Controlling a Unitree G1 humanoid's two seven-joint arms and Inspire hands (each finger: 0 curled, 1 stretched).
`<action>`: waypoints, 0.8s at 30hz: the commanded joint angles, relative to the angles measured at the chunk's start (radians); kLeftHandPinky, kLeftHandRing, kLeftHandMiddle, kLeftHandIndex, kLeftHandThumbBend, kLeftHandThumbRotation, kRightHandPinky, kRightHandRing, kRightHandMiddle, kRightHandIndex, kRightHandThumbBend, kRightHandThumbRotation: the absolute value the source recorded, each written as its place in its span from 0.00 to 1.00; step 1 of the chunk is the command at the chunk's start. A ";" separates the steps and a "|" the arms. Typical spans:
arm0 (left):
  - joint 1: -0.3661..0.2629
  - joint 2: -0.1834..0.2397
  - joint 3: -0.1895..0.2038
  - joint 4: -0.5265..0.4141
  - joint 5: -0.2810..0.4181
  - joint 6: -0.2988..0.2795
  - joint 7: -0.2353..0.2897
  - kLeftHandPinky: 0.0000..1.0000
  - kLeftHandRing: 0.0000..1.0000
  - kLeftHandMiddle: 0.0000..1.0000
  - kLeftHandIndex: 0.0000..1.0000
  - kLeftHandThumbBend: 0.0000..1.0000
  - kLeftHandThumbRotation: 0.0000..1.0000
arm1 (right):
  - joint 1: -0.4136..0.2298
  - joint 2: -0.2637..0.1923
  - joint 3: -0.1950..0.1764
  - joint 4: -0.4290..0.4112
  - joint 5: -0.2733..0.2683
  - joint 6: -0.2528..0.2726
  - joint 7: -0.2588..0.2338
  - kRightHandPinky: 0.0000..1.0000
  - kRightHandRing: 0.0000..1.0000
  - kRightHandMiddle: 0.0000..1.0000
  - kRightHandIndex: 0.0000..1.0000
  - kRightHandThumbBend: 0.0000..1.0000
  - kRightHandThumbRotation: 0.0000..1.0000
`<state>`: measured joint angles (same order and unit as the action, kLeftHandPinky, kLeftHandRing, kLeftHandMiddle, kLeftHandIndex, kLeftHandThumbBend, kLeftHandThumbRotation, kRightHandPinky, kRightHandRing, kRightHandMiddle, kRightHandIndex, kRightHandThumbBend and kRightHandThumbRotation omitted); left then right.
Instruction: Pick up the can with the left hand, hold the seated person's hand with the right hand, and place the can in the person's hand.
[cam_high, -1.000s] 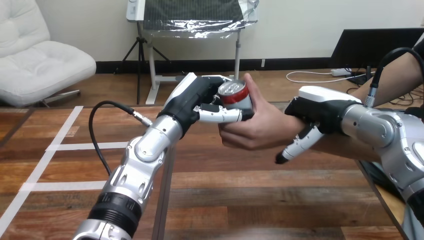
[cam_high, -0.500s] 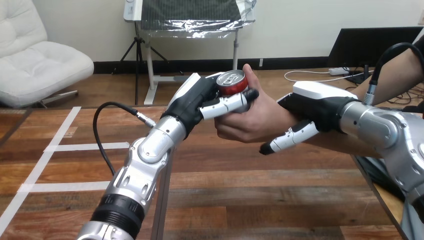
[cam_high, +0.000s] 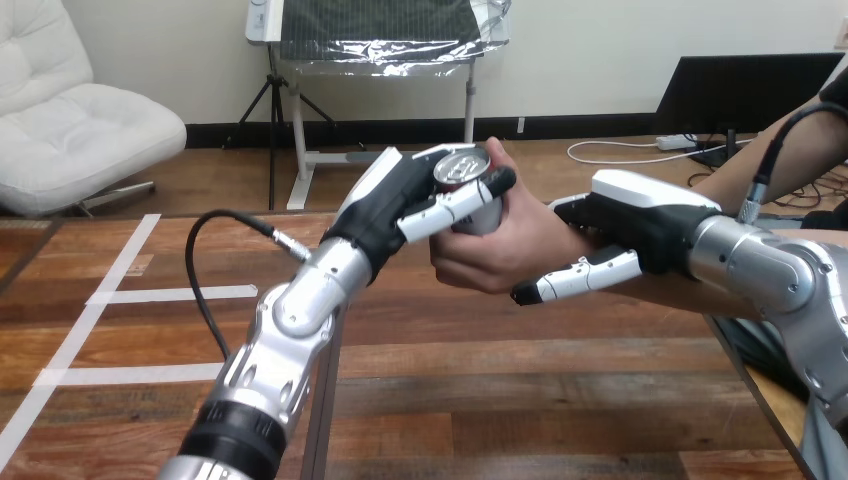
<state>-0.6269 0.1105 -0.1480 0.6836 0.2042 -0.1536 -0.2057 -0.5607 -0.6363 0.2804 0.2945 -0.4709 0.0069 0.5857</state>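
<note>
Count, can: 1 can (cam_high: 462, 168).
Count, robot hands: 2, the left hand (cam_high: 385, 205) and the right hand (cam_high: 625, 225).
Count, person's hands: 1, the person's hand (cam_high: 500, 255), coming in from the right side.
Count, tables: 1 table (cam_high: 500, 400).
Can, shape and material: short cylinder, shiny metal, silver lid with a pull tab facing up, a bit of red showing under the rim, tilted slightly.
Can, place: up in the air above the table, mid scene, wedged between the left hand and the person's hand.
Left hand, state: grasping the can, palm behind it, black-and-white fingers (cam_high: 455, 200) wrapped across its front.
Person's hand, state: curled round the can from the right and below, thumb up beside the lid. Both it and the left hand are on the can.
Right hand, state: lies over the person's wrist, touching it; I cannot tell if it actually grips.
Hands, build: black bodies, smooth white hard shells on the backs.
Forearms: 2, the left forearm (cam_high: 300, 300) and the right forearm (cam_high: 760, 265), rounded silver metal.
Table, material: brown wooden planks, visible grain, flat.
</note>
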 joint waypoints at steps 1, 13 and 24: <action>0.011 0.022 0.008 -0.038 -0.005 -0.029 0.008 0.78 0.84 0.84 0.81 0.71 0.72 | 0.015 0.002 -0.015 -0.040 0.026 0.021 0.021 0.74 0.87 0.87 0.87 0.99 0.74; 0.052 0.035 0.012 -0.067 -0.004 -0.033 0.009 0.80 0.85 0.85 0.82 0.68 0.75 | 0.057 0.000 -0.045 -0.095 0.049 0.027 0.015 0.78 0.90 0.91 0.92 1.00 0.75; 0.112 0.042 0.013 -0.134 0.002 -0.021 0.022 0.83 0.85 0.84 0.81 0.67 0.83 | 0.102 0.009 -0.082 -0.156 0.069 0.054 -0.009 0.76 0.90 0.92 0.94 1.00 0.74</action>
<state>-0.5102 0.1329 -0.1470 0.6354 0.2059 -0.1615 -0.2045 -0.4732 -0.6363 0.2321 0.1906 -0.4287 0.0534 0.6008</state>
